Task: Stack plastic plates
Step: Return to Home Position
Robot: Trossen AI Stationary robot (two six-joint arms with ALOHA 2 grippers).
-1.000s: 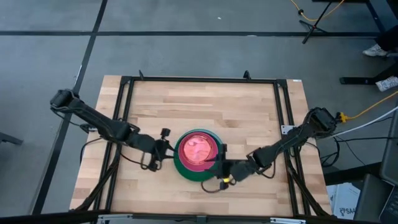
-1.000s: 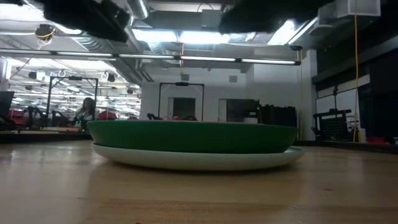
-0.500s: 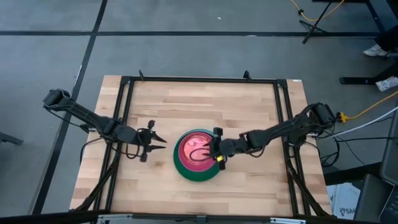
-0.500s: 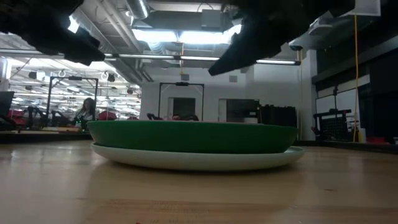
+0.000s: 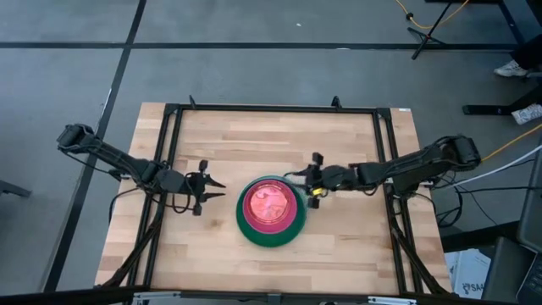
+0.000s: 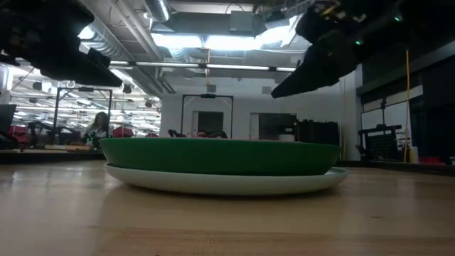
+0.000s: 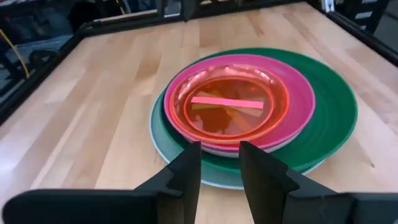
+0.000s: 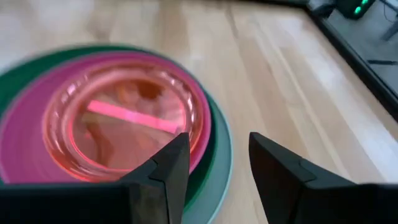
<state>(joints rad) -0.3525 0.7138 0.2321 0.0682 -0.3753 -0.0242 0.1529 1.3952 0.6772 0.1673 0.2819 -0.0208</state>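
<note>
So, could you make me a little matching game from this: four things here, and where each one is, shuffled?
Things:
1. translucent pink-red plate
2. light blue plate
3. left gripper
4. right gripper

Places:
A. open, raised near the stack's right rim
B. bottom of the stack, on the table
C. open, off to the stack's left
D. top of the stack

Pairs: 1-D, 2-B, 3-C, 4-A.
</note>
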